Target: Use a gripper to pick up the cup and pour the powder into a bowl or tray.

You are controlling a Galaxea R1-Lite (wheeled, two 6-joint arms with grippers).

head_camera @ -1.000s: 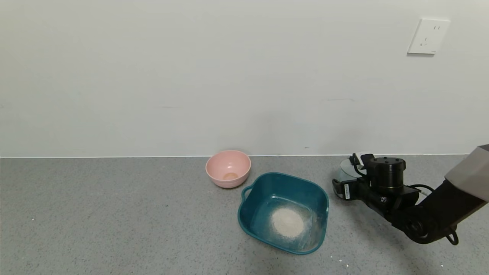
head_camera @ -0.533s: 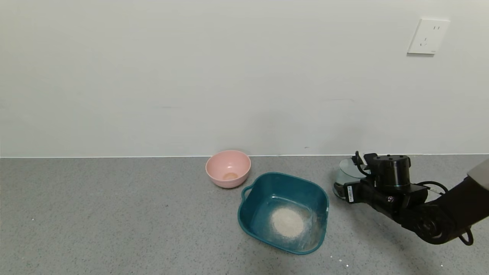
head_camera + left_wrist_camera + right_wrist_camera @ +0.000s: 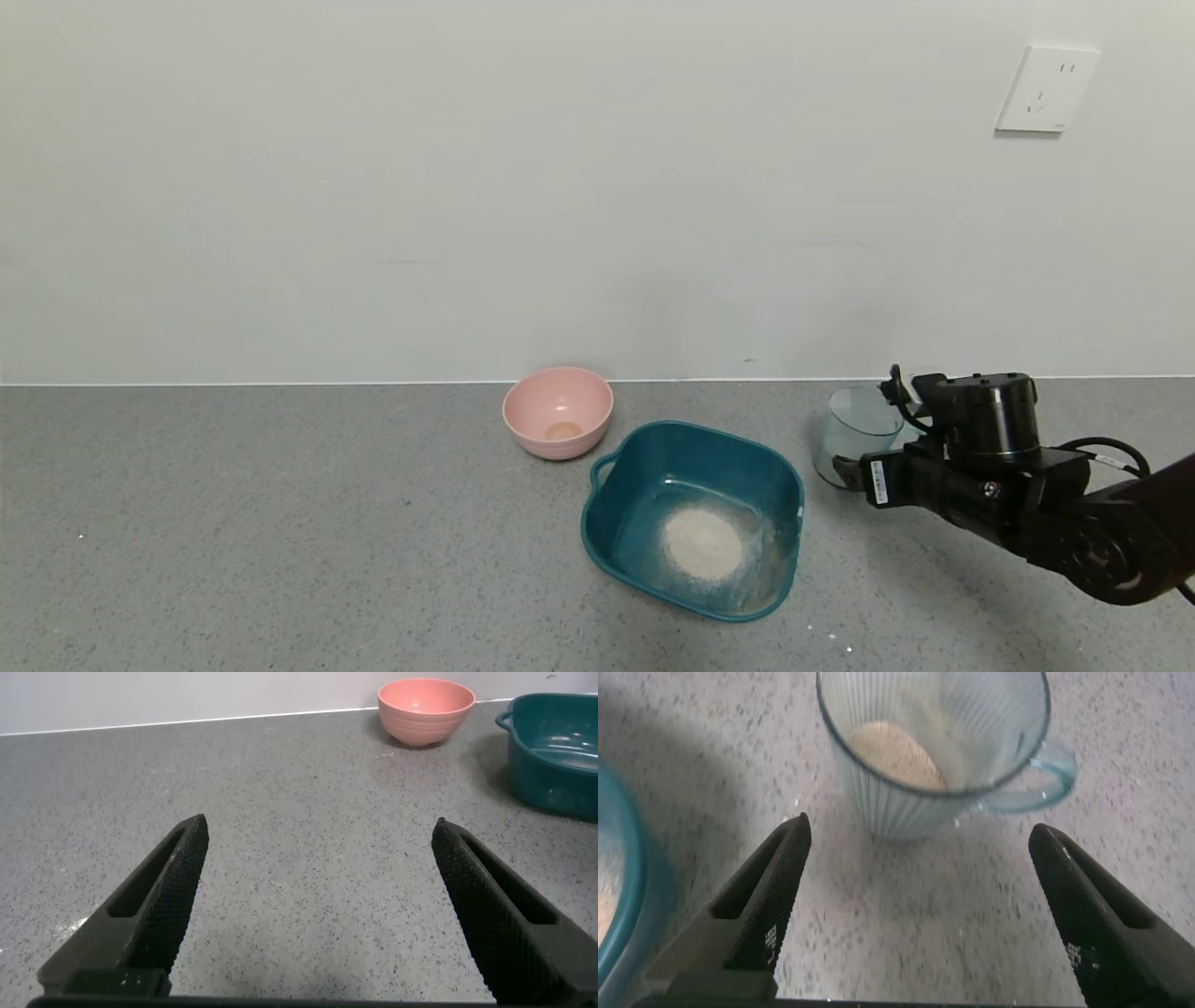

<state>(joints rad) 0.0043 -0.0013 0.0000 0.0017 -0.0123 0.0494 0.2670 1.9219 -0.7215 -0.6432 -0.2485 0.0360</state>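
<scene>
Clearly, the right end effector (image 3: pixel 854 471) has been drawn back from the cup (image 3: pixel 854 431) over the last second — its fingers (image 3: pixel 757 905) are spread wide with nothing between them, and the cup, seen in the right wrist view, stands upright just ahead of the tips, apart from them. A second ago the cup was partly hidden behind the wrist; now almost all of it is exposed, set on the table (image 3: pixel 280 523) just beside the teal tub (image 3: pixel 693 518) on its right. A heap of powder (image 3: pixel 702 544) lies on the tub's floor, and a smaller remnant (image 3: pixel 896 754) is seen at the bottom of the cup. From this it may be judged that the pour has been made and the cup released, so the task is close to done — though not all powder was emptied. The left end effector (image 3: pixel 318 915) is parked over bare table well to the left, its fingers also spread. Counted: one cup, one teal tub, one pink bowl (image 3: pixel 558 412), two end effectors, three deposits of powder, a few stray grains (image 3: pixel 836 639) on the table.
</scene>
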